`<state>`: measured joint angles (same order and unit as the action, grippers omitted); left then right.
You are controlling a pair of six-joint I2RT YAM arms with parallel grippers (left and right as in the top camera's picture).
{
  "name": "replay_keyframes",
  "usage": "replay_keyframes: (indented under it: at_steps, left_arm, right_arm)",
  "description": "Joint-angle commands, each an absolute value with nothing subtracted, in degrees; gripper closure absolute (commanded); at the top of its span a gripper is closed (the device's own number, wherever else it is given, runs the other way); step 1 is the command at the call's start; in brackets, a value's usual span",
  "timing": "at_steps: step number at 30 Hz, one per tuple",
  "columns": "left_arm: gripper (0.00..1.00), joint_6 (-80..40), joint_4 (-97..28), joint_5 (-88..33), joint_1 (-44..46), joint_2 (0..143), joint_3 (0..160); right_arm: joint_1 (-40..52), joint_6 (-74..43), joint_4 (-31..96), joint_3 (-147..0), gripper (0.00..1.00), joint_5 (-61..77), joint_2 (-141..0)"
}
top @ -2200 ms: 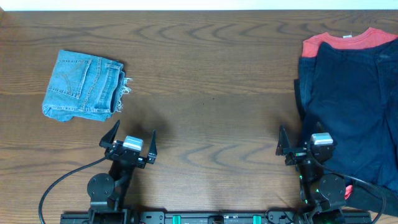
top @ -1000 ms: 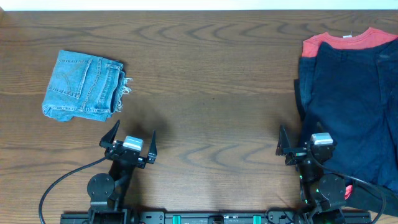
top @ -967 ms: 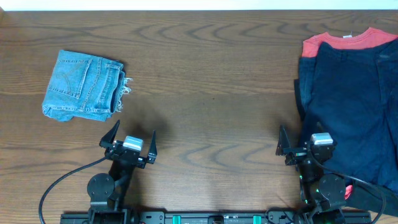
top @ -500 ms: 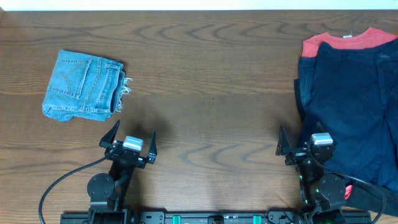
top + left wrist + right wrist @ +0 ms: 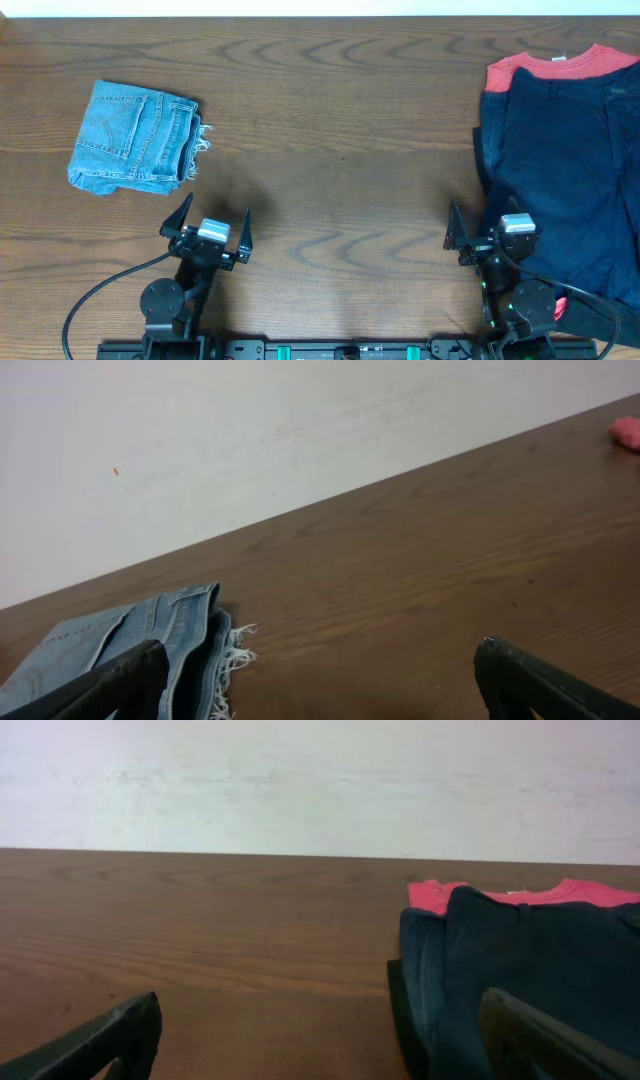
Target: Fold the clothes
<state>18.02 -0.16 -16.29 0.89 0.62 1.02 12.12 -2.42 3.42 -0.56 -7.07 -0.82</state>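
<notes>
Wooden table (image 5: 340, 120), red T-shirt (image 5: 530, 68) mostly covered

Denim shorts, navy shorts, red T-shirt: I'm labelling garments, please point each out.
denim shorts (image 5: 125, 130), overhead view, back pocket.
navy shorts (image 5: 565, 170), overhead view, middle of fabric.
red T-shirt (image 5: 600, 62), overhead view, exposed top strip.

My overhead camera looks straight down, taking in the whole surface (image 5: 340, 120). Each wrist camera sits low and close to it, facing the far wall (image 5: 300, 420). Left wrist shares the denim shorts (image 5: 120, 625) with overhead, lower left; right wrist shares the navy shorts (image 5: 520, 940), lower right.
</notes>
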Motion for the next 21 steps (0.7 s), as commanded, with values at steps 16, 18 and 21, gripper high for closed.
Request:
replay_keyframes:
  at_steps: [16, 18, 21]
  left_arm:
    - [0.02, 13.30, -2.26, -19.00, 1.10, 0.36, 1.30]
    - [0.02, 6.74, -2.35, -19.03, 1.10, 0.45, 3.31]
    - [0.02, 0.58, -2.35, -20.99, 1.10, 1.39, 6.63]
  right_arm:
    - [11.64, -3.20, 1.65, -1.21, 0.01, -1.17, -0.38]
    - [11.64, -4.51, 1.74, -2.87, 0.01, 0.97, -0.40]
    - [11.64, -5.76, 3.27, -6.59, 0.01, 0.97, -1.39]
